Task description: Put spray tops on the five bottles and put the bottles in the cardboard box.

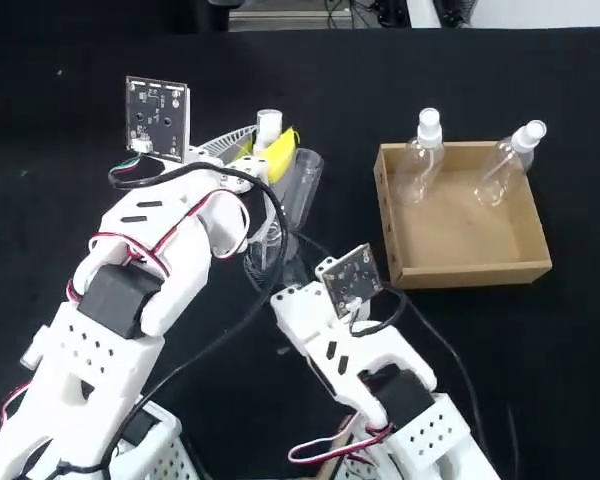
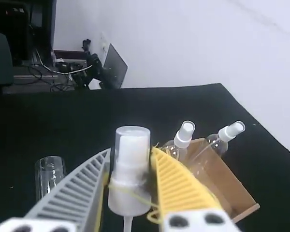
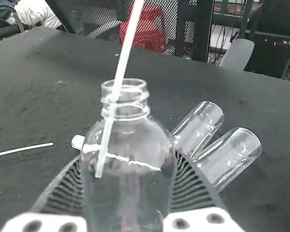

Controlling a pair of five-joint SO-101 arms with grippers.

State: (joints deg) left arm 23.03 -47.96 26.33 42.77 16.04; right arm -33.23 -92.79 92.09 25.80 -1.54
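My left gripper is shut on a white spray top, held above a clear bottle. The top's thin tube runs down into the bottle's open neck. My right gripper is shut on that upright bottle. The cardboard box sits to the right with two capped bottles leaning inside. Two more open bottles lie on the table just behind; they appear as clear bottles in the high view.
A loose spray top with its tube lies on the black table beside the held bottle. White parts of my arms show at the near edge. An open bottle lies on the black cloth.
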